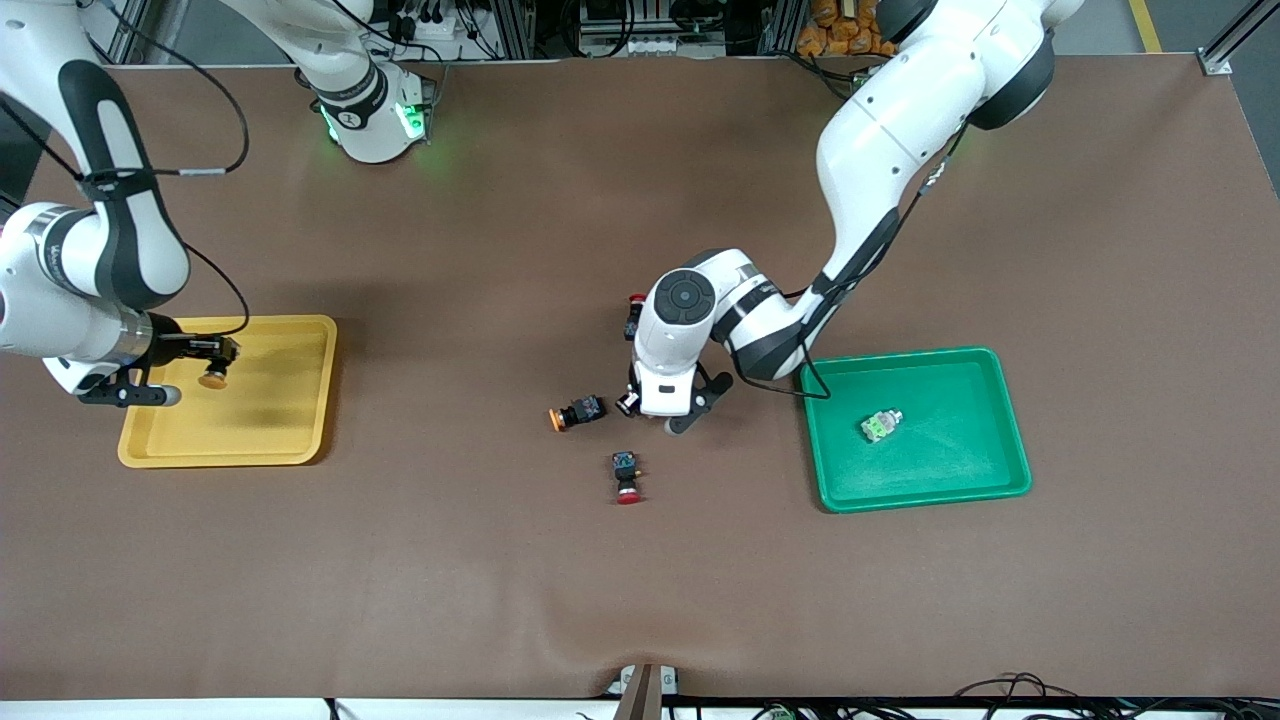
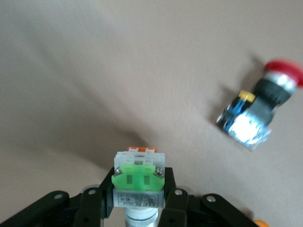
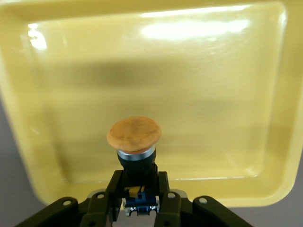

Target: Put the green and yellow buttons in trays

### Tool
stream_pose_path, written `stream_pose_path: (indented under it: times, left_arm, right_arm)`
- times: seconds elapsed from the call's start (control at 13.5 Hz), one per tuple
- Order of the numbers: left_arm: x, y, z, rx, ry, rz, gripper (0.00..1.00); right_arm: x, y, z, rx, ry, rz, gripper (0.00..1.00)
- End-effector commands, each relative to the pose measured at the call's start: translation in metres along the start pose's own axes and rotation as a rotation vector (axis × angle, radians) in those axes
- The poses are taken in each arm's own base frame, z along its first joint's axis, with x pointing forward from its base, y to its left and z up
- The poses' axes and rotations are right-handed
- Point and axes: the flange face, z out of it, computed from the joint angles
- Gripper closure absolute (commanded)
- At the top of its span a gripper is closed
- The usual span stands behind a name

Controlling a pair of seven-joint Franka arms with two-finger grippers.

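In the left wrist view my left gripper [image 2: 138, 195] is shut on a pale grey-white button with a green face [image 2: 138, 176]. In the front view it [image 1: 636, 402] sits low at the middle of the table, mostly hidden under its own hand. My right gripper [image 3: 139, 191] is shut on the black body of a button with an orange-yellow cap [image 3: 133, 134]. It hangs [image 1: 213, 374] over the yellow tray [image 1: 230, 458]. Another green button [image 1: 880, 425] lies in the green tray [image 1: 920, 355]. A second yellow-capped button [image 1: 576, 414] lies on the table beside the left gripper.
A red-capped black switch [image 1: 627, 477] lies on the mat nearer the front camera than the left gripper. Another red-capped switch [image 1: 634, 314] shows partly beside the left arm's wrist. The brown mat between the two trays holds nothing else.
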Motion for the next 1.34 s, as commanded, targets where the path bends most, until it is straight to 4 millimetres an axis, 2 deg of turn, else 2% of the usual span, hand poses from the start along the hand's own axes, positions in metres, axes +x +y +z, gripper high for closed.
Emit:
stream_pose_path:
  times: [0.0, 0.15, 0.22, 0.37, 0.45, 0.52, 0.59, 0.67, 0.74, 0.82, 0.96, 1.04, 1.11, 1.26]
  left_arm:
    - [0.046, -0.006, -0.067, 0.047, 0.041, 0.063, 1.0]
    - [0.083, -0.013, -0.1, 0.042, 0.021, 0.074, 1.0]
    - [0.1, -0.02, -0.111, 0.06, 0.008, 0.087, 1.0]
    - [0.137, -0.041, -0.129, 0.11, 0.01, 0.124, 1.0]
    - [0.16, -0.053, -0.138, 0.125, 0.017, 0.132, 1.0]
    - [0.186, -0.067, -0.138, 0.134, 0.009, 0.137, 1.0]
    - [0.207, -0.078, -0.14, 0.135, 0.001, 0.137, 1.0]
    - [0.234, -0.093, -0.144, 0.141, 0.004, 0.127, 1.0]
    - [0.255, -0.116, -0.147, 0.184, -0.001, 0.148, 1.0]
    - [0.278, -0.137, -0.153, 0.21, -0.006, 0.18, 1.0]
    - [0.326, -0.18, -0.15, 0.233, -0.031, 0.21, 1.0]
    - [0.345, -0.197, -0.141, 0.24, -0.053, 0.198, 1.0]
    - [0.35, -0.205, -0.128, 0.244, -0.073, 0.188, 1.0]
    - [0.344, -0.211, -0.11, 0.255, -0.093, 0.196, 1.0]
  right_arm:
    - [0.0, 0.022, 0.018, -0.001, 0.003, -0.036, 1.0]
    - [0.002, 0.037, 0.036, 0.001, 0.021, -0.058, 1.0]
    - [0.003, 0.046, 0.037, -0.001, 0.033, -0.088, 1.0]
    - [0.005, 0.05, 0.044, 0.009, 0.025, -0.106, 1.0]
    - [0.005, 0.051, 0.05, 0.015, 0.02, -0.107, 0.95]
    - [0.006, 0.052, 0.052, 0.018, 0.019, -0.104, 0.79]
    - [0.007, 0.053, 0.052, 0.02, 0.02, -0.101, 0.54]
    - [0.007, 0.052, 0.053, 0.021, 0.019, -0.107, 0.48]
    - [0.007, 0.053, 0.053, 0.021, 0.019, -0.11, 0.13]
    - [0.007, 0.054, 0.053, 0.023, 0.018, -0.114, 0.0]
    - [0.007, 0.054, 0.052, 0.024, 0.017, -0.142, 0.0]
    - [0.008, 0.052, 0.048, 0.023, 0.015, -0.146, 0.0]
    - [0.01, 0.049, 0.043, 0.026, 0.007, -0.151, 0.0]
    - [0.014, 0.048, 0.039, 0.03, -0.005, -0.157, 0.0]
